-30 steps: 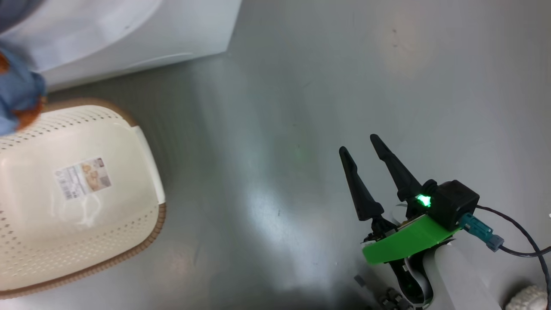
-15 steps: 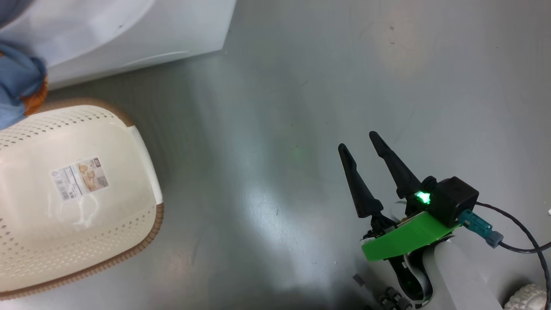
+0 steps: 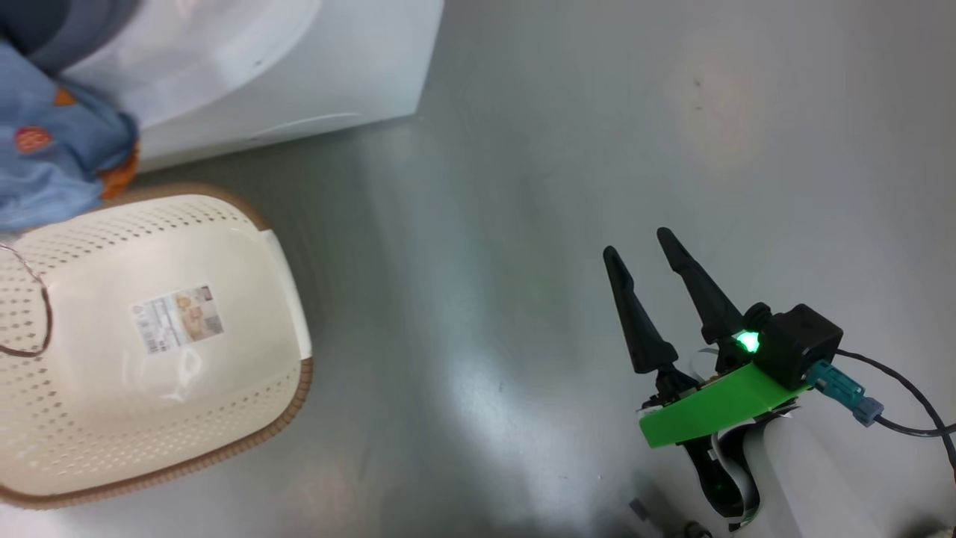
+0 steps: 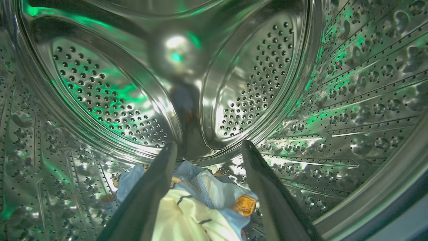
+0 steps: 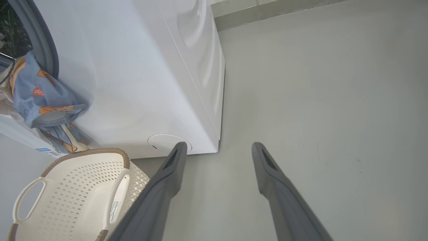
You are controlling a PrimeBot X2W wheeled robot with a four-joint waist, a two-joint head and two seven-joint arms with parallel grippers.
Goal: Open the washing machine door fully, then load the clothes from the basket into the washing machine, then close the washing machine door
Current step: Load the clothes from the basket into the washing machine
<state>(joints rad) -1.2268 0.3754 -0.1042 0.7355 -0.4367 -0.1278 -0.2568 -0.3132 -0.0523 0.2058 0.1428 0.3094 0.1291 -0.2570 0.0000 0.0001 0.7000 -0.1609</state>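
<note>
My left gripper is deep inside the perforated steel drum of the washing machine, open. Blue and cream clothes lie on the drum floor beneath its fingers. More of the light blue clothes hang out over the grey gasket above the basket. The cream basket stands before the machine with nothing showing inside but its label. My right gripper hovers open over the floor, well right of the basket. The door is out of view.
Bare grey floor stretches right of the machine and around the right gripper. A round flap sits low on the machine's front. A thin brown cable crosses the basket's left side.
The head camera has shifted, so basket and machine sit further right in the picture. More of the hanging blue clothes shows at the top left. The right gripper stays open and still.
</note>
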